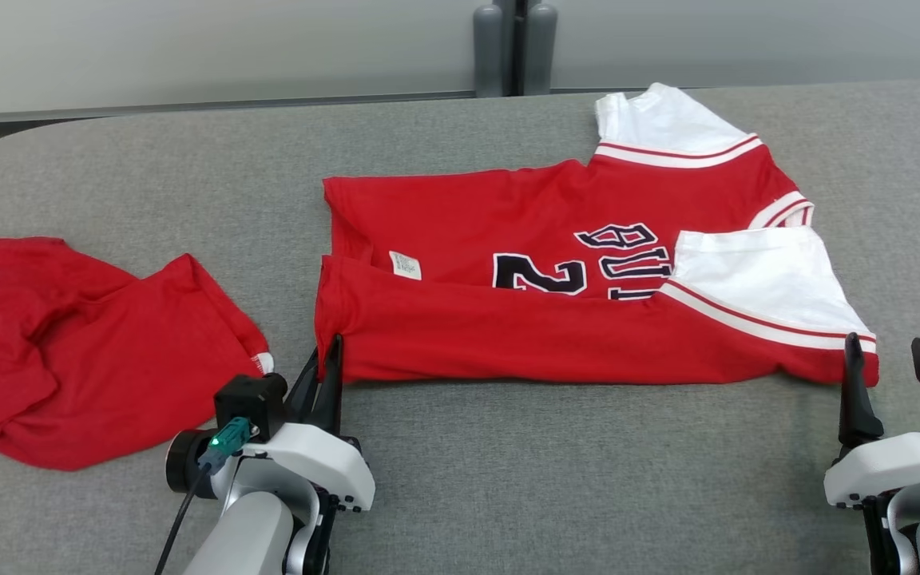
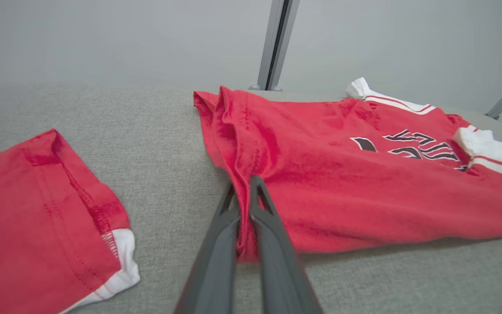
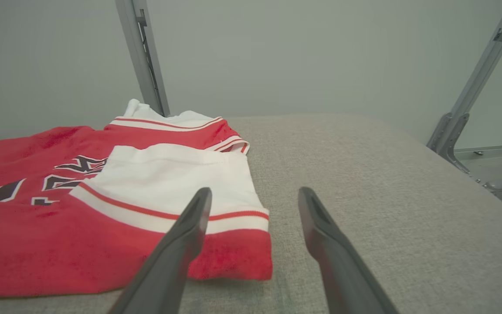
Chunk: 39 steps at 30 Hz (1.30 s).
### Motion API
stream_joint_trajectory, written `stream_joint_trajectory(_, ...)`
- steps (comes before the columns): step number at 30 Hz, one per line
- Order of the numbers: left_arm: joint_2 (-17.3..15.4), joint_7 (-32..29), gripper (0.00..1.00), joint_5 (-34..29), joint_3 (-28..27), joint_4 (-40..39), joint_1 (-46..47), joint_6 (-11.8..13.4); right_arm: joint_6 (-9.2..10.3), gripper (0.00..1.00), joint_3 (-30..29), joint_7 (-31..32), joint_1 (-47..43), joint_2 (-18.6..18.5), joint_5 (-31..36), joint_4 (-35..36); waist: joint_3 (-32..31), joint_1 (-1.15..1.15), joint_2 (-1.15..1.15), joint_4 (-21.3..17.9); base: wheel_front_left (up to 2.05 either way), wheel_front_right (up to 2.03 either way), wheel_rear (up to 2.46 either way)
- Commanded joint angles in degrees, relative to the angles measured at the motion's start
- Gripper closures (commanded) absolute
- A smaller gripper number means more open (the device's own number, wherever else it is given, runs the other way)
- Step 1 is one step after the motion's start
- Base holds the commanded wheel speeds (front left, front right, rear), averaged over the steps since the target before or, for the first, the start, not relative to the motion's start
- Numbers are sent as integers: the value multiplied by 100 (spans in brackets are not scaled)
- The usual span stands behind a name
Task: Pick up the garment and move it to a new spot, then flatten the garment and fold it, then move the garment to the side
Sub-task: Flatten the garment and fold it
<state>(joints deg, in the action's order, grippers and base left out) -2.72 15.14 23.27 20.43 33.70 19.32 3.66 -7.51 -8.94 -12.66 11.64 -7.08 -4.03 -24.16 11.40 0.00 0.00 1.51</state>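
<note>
A laboratory-style test bay is indicated: a grey fabric-covered table (image 1: 556, 479) is set against bare, pale wall panels (image 1: 188, 48), and slim metal frame uprights (image 3: 143, 61) are seen rising behind its far edge.

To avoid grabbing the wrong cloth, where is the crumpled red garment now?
Head view: the crumpled red garment lies at the left, apart from the red-and-white jersey, beside the left gripper.
</note>
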Motion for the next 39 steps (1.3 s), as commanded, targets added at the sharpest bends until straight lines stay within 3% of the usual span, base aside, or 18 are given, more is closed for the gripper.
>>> stream_joint_trajectory(1,-38,-1,100,-62,-5,-160,-71,-6,3,0,-116,121,207,41,-74,-305,44,0,0,154,0,0,0)
stream_joint_trajectory(9,-33,-1,100,-128,314,-521,-104,-29,4,0,-402,282,842,-40,-80,-1614,222,0,0,431,0,0,0)
stream_joint_trajectory(19,-34,-1,100,-71,460,-521,36,27,3,0,-399,183,1408,-153,-136,-2695,330,0,0,517,0,0,0)
stream_joint_trajectory(20,-34,-1,100,-69,457,-511,34,28,3,38,-383,167,1434,-160,-141,-2780,316,0,0,518,0,0,0)
stream_joint_trajectory(21,-34,-1,100,-72,450,-497,22,36,3,84,-367,150,1447,-171,-158,-2869,294,0,0,514,0,0,0)
stream_joint_trajectory(22,-35,-1,100,-85,440,-483,4,44,4,100,-346,147,1446,-180,-178,-2939,266,0,0,508,0,0,0)
stream_joint_trajectory(34,-45,0,100,-201,322,-231,-294,-4,10,100,-99,-8,1186,-466,-552,-3225,-262,0,0,339,0,0,0)
stream_joint_trajectory(39,-78,0,100,-164,213,-119,-686,0,10,100,244,334,780,-498,-925,-3009,-684,0,0,198,0,0,0)
